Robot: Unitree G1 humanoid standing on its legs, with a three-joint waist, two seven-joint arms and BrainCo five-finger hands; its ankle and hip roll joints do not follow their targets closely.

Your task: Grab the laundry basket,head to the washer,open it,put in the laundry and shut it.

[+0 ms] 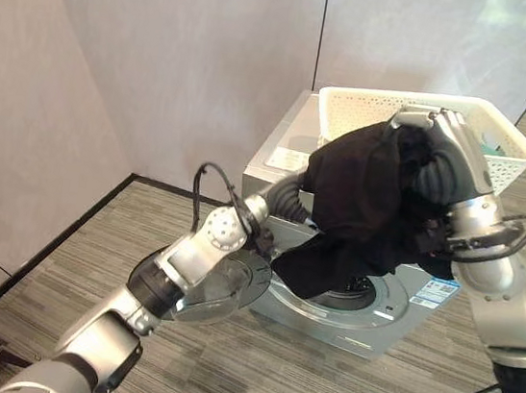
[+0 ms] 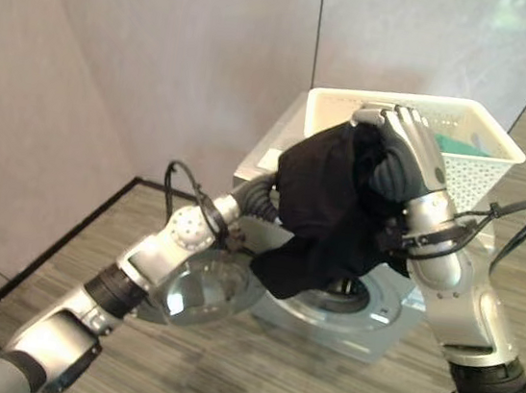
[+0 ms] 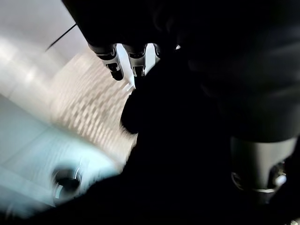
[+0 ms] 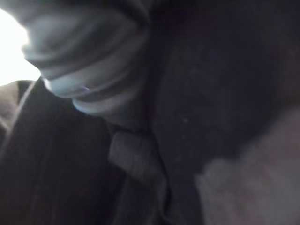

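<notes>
Black cloth [image 2: 325,205] hangs from right hand [image 2: 403,162], fingers curled on it | left hand [image 3: 124,58] fingers behind cloth, open | washer [image 1: 365,302] door [image 2: 197,290] open below | step: loading | next: grip cloth with left hand, let go with right | white basket [image 1: 513,142] sits on top

Right robot hand [image 2: 399,161] raised at chest height, fingers curled round black cloth [image 2: 325,205]. Left arm reaches forward beneath it; left robot hand [image 3: 124,58] behind cloth, grip unclear.
</notes>
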